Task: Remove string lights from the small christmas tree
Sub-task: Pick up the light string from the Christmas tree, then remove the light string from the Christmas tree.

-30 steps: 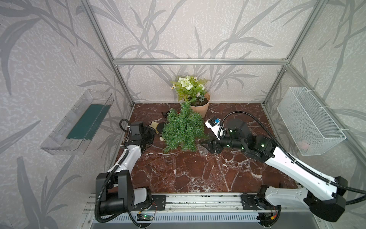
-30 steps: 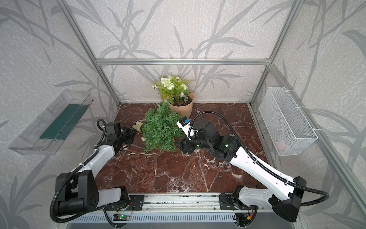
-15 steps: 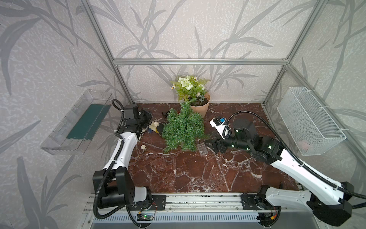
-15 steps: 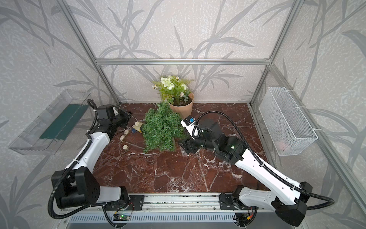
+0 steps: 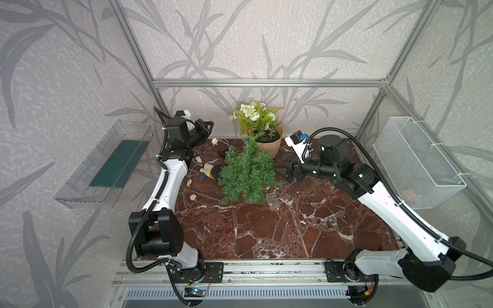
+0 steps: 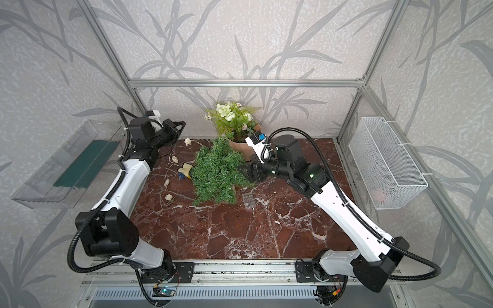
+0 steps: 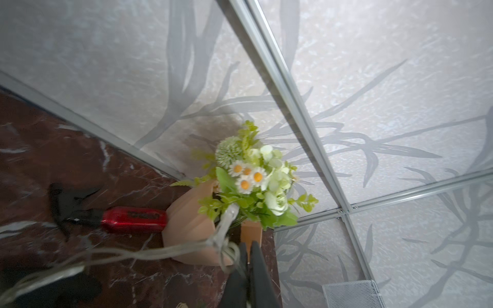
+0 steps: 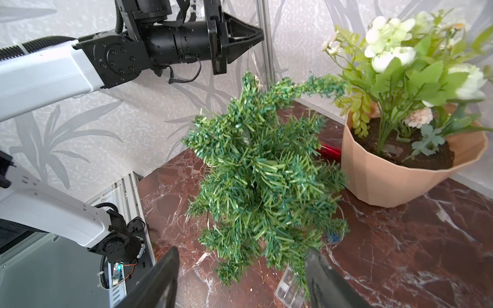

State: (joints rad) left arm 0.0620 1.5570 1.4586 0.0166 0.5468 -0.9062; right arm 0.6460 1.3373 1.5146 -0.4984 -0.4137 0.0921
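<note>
**String lights mostly off the little tree, one end left at its foot**

Seen from above, the small christmas tree [image 5: 246,170] stands in the far half of the marble worktop [image 5: 266,234]. Its tip leans toward a potted plant [image 5: 260,125] at the far edge. The string lights [image 5: 198,159] trail across the worktop to the tree's left, with several cream balls lying apart toward the far-left corner. The left pincer [image 6: 181,124] is raised over that corner. Its jaws are together, clamped on the thin wire, which the left wrist view shows looped at its tips. The right pincer [image 5: 280,173] sits just beside the tree's right side with jaws apart, holding nothing. The lights' clear box [image 5: 272,199] lies on the worktop at the tree's near-right foot. In the right wrist view a blue ball [image 8: 332,236] seems caught in the low branches. Most of the strand looks free. The last stretch by the base probably remains to be drawn clear.
</note>
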